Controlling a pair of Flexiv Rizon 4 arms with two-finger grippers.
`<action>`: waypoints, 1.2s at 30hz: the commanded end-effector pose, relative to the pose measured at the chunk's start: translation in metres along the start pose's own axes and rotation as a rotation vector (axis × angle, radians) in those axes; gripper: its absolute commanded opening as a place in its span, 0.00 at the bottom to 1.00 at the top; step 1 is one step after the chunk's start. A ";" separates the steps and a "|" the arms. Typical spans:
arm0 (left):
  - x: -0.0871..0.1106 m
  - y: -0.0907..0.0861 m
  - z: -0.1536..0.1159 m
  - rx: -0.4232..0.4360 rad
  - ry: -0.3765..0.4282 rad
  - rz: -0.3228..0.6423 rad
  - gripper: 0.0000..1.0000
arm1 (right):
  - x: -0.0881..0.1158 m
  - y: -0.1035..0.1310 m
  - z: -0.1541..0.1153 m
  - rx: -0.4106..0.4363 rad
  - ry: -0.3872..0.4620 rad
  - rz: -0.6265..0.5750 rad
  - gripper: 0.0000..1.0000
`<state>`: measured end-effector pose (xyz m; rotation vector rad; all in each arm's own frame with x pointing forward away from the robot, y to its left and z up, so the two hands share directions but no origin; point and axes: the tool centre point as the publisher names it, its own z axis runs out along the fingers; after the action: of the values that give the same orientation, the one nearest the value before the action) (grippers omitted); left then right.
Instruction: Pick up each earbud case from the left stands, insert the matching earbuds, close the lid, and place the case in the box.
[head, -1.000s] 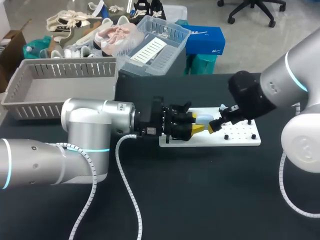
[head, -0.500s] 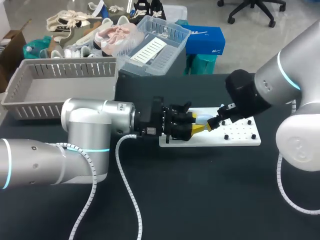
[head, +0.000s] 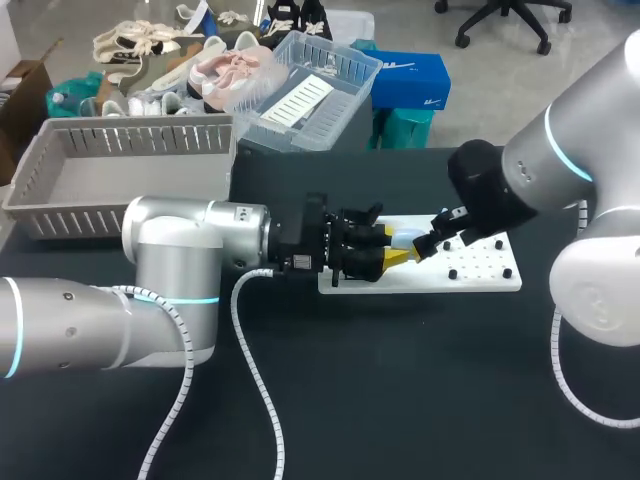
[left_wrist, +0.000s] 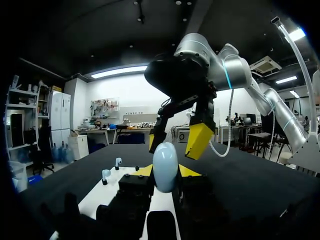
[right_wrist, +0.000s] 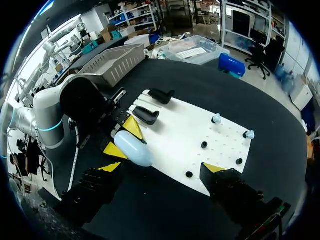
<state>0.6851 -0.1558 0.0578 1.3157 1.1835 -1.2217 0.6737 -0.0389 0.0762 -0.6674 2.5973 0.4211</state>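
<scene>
Pale-blue earbud case (right_wrist: 134, 147) sits pinched in the left gripper (head: 398, 250) over the white board (head: 480, 280). Right gripper (right_wrist: 161, 168), spread, hovers beside it. Black stands (right_wrist: 145, 115) are just behind.

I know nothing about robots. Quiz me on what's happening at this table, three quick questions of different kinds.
1. True or false: the left gripper is shut on the pale blue earbud case.
2. How many earbuds stand on the white board? A: one. B: two. C: four.
3. Fill in: the right gripper, close by the case, is ____ (open or shut).

Key: 1 true; 2 B; 3 open.
</scene>
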 end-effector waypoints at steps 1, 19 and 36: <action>0.001 0.002 0.000 0.003 -0.001 0.000 0.00 | 0.000 0.000 0.002 0.015 -0.006 0.006 1.00; 0.001 0.002 0.000 0.003 -0.001 0.000 0.00 | -0.003 -0.006 0.006 0.032 -0.008 0.026 1.00; 0.001 0.002 0.000 0.003 -0.001 0.000 0.00 | -0.005 -0.008 0.005 0.028 -0.003 0.037 1.00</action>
<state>0.6862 -0.1556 0.0578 1.3147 1.1841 -1.2208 0.6830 -0.0413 0.0719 -0.6119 2.6104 0.3963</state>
